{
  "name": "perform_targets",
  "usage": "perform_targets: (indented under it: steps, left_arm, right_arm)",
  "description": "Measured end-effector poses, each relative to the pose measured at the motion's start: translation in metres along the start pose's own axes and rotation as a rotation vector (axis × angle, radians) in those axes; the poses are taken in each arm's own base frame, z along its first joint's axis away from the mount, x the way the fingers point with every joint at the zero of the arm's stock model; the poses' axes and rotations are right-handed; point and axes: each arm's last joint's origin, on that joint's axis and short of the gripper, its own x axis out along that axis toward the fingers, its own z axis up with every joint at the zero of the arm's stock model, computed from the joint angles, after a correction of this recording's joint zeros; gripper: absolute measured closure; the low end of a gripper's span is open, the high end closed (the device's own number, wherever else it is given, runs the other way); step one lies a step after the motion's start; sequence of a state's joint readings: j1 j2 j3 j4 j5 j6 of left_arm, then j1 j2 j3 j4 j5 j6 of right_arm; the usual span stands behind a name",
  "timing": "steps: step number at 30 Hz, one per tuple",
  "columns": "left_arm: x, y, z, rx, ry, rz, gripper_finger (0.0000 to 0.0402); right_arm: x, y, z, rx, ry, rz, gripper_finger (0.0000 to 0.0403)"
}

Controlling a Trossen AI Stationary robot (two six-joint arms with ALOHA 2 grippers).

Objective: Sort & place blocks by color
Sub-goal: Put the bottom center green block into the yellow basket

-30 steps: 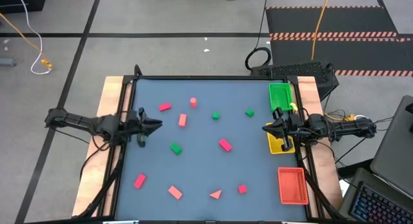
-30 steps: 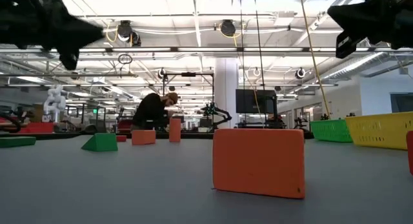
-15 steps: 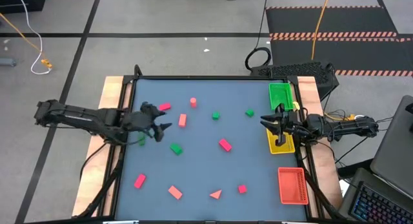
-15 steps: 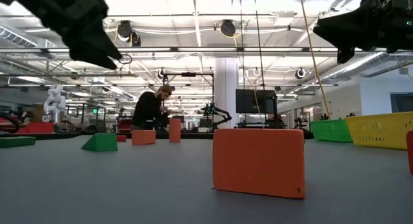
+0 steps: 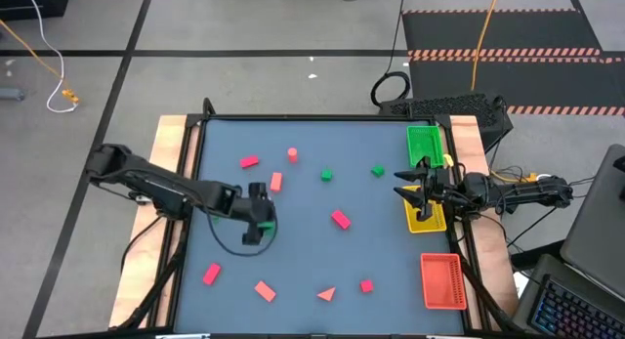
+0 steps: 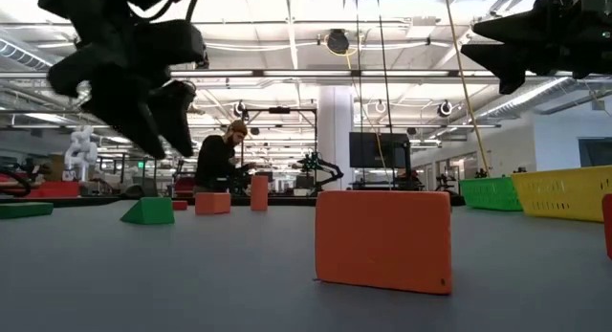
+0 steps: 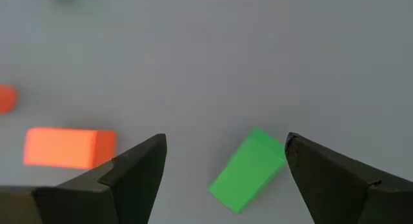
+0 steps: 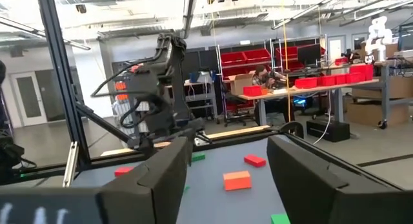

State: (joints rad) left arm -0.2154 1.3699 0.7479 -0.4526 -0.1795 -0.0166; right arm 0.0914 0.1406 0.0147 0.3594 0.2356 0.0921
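Grey-blue table (image 5: 303, 271), red and green blocks (image 5: 340, 220) scattered across it, green tray (image 5: 423, 144), yellow tray (image 5: 424, 222), red tray (image 5: 441, 281) lined along one edge

Both arms are dark, nearly black, built of slim tubular links joined by bulkier rounded joints. A black cable hangs in a loop from the left arm's forward link. The left tool (image 5: 260, 225) carries two broad, wedge-shaped matte black fingers (image 7: 132, 169). The right tool (image 5: 408, 181) has similar angular dark fingers (image 8: 161, 175).
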Motion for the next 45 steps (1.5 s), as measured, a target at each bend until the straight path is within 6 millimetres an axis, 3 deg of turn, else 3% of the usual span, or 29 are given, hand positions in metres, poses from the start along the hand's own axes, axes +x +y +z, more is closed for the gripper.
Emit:
perform_targets:
  steps: [7, 22, 34, 39, 45]
  left_arm:
    - [0.015, -0.009, -0.004, 0.072, 0.068, -0.010, 0.0082]
    - [0.019, -0.011, -0.010, 0.199, 0.077, -0.031, 0.0082]
    - [0.048, -0.017, -0.013, 0.279, 0.138, -0.058, 0.0086]
    - [0.049, -0.018, -0.013, 0.302, 0.138, -0.071, 0.0139]
    - [0.049, -0.019, -0.013, 0.298, 0.136, -0.105, 0.0273]
  right_arm:
    - [0.000, 0.000, 0.000, 0.001, -0.002, 0.000, 0.0193]
    - [0.002, 0.000, -0.002, -0.005, 0.023, -0.002, 0.0192]
    - [0.005, 0.001, -0.007, -0.015, 0.062, -0.006, 0.0192]
    - [0.006, 0.001, -0.007, -0.016, 0.068, -0.008, 0.0192]
    - [0.006, 0.001, -0.007, -0.016, 0.069, -0.009, 0.0192]
